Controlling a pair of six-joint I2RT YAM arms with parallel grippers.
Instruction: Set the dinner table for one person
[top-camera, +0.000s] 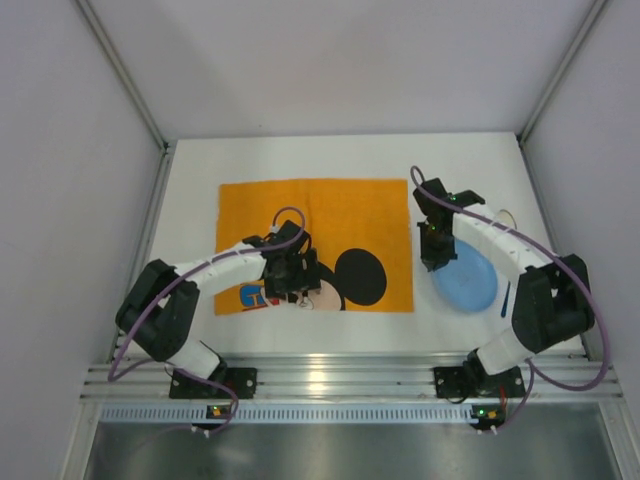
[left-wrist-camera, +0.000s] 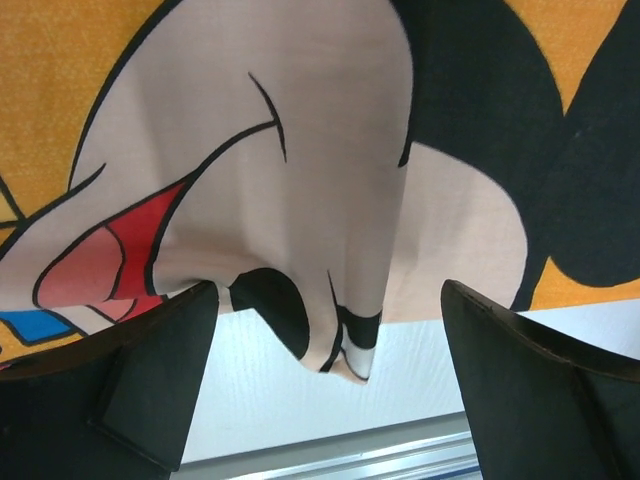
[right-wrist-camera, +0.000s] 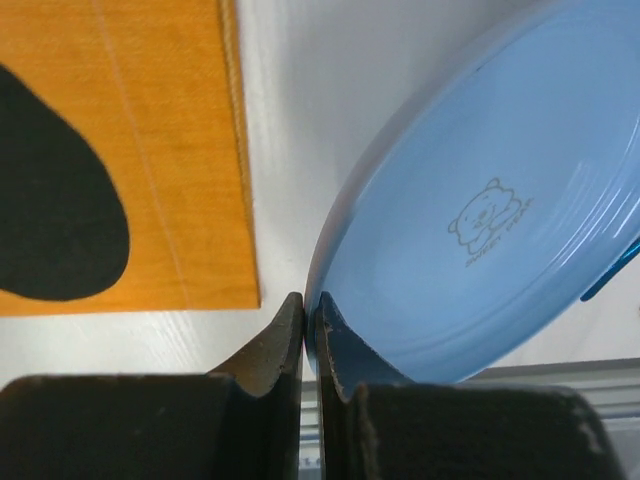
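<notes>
— Right gripper (right-wrist-camera: 310, 310) pinched tight on the plate (right-wrist-camera: 480, 230) rim, just right of the placemat (top-camera: 300, 210)!
— Left gripper (left-wrist-camera: 328, 300) spread wide over the placemat's rumpled near edge. Placemat's down on the table (top-camera: 300, 155), but it's wrinkled, the plate isn't on it yet, and a blue utensil (top-camera: 505, 298) lies off right.

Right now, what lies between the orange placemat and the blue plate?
Only a bare strip of white table separates placemat and plate, shown in the right wrist view.
</notes>
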